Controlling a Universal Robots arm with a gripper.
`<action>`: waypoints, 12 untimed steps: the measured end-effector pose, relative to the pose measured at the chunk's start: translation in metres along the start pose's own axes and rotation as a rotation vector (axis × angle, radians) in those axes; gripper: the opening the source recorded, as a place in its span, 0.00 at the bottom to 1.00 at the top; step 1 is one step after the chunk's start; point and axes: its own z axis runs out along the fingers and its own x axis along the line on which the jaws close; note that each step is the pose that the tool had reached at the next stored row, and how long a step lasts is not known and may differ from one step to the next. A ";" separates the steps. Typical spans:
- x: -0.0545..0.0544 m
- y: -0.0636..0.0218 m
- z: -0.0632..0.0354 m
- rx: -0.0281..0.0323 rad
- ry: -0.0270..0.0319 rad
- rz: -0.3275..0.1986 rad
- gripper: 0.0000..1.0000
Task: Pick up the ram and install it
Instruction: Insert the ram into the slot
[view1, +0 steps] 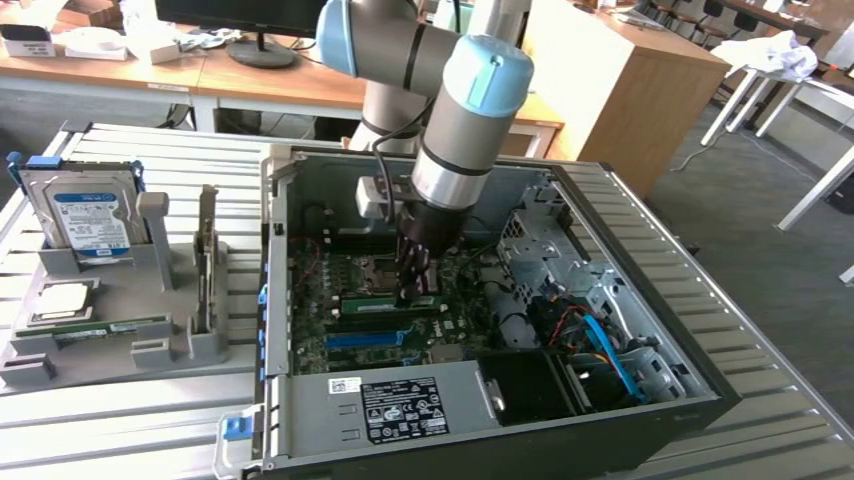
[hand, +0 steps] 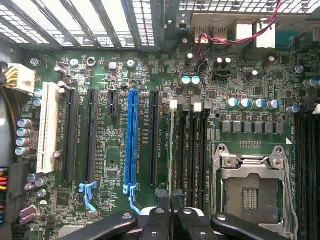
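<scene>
A: While the arm (view1: 461, 130) stood down inside the open computer case (view1: 674, 300) on the desk (view1: 134, 440), where was the ram (hand: 172, 150)?

B: Between the jaws. They were nearly closed, pinching the stick by its upper edge. In the wrist view it showed edge-on, a thin pale line running away from the black fingertips (hand: 159, 220). It lay along the outermost of the memory slots (hand: 192, 150), just beside the black expansion slot (hand: 153, 140). CPU socket (hand: 250, 190) on the far side, apart.

A: Step in hand?

B: Installing, by my reading. Pick-up looked done: the stick was well apart from the grey tray (view1: 134, 350) beside the case, where the hard drive (view1: 87, 220) stood upright.

A: Seated?

B: Could not tell. White latch (hand: 173, 104) showed at the far end, but whether it had closed on the stick was too small to make out. In the exterior view the green board sat low against the motherboard (view1: 334, 280), under the jaws.

A: What did the next move call for?

B: Judgement only: stick square to the slot, straight even pressure, no twist. A thin board, likely to flex if tilted.
</scene>
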 end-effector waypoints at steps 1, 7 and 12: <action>0.000 0.0000 -0.0002 0.0000 0.0000 0.000 0.13; 0.000 0.0001 -0.0004 -0.0001 0.0002 -0.001 0.13; 0.000 0.0001 -0.0004 -0.0001 0.0005 -0.004 0.13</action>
